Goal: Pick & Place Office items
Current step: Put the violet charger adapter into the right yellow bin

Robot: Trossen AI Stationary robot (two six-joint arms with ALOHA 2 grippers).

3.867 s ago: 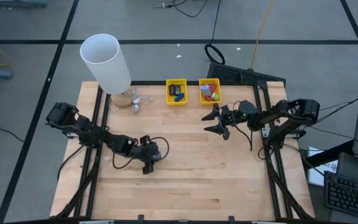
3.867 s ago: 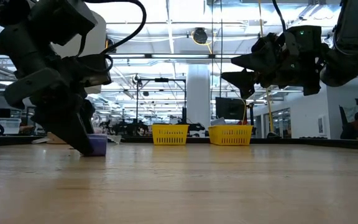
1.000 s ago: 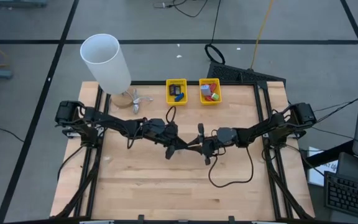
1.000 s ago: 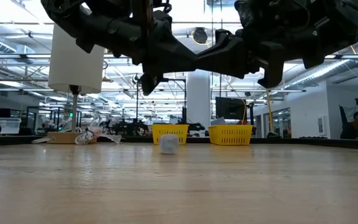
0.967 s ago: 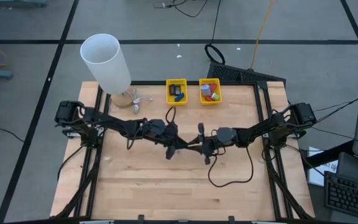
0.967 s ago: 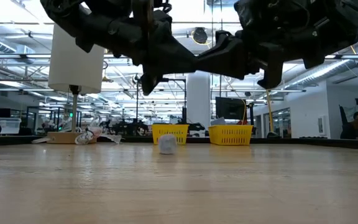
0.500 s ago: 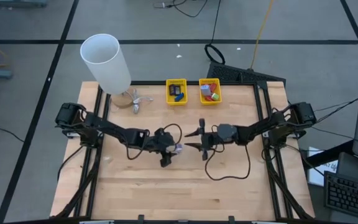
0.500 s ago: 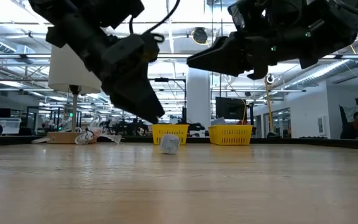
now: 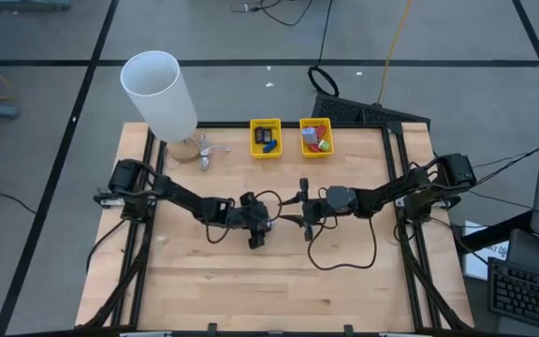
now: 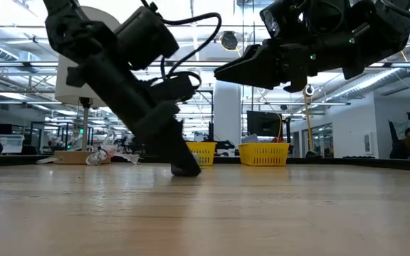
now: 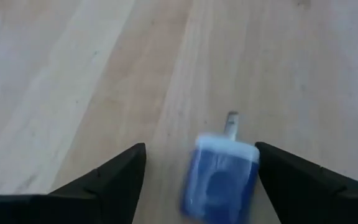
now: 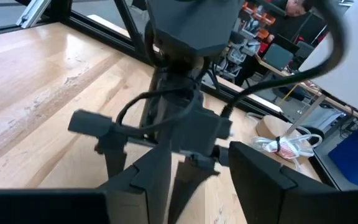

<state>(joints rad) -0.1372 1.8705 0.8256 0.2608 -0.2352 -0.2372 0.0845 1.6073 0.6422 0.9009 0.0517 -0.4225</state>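
Your left gripper [image 11: 194,186], spread wide, straddles the small blue-and-white plastic item [image 11: 219,182] lying on the tabletop [image 11: 73,74] (long axis pointing away); right gripper [image 10: 223,71] hangs above, barely parted

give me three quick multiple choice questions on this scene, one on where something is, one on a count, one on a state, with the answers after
1. Where does the small blue item lie?
A. in a basket
B. on the table between the left claw's fingers
C. held in the right claw

2. How many yellow baskets stand at the table's far edge?
A. one
B. two
C. four

3. How do the left claw's fingers stand?
A. open
B. shut with no gap
C. out of sight

Answers:
1 B: the left wrist view shows it on the wood between the two fingers.
2 B: the left basket and the right basket stand side by side.
3 A: the left claw has its fingers spread to either side of the item.
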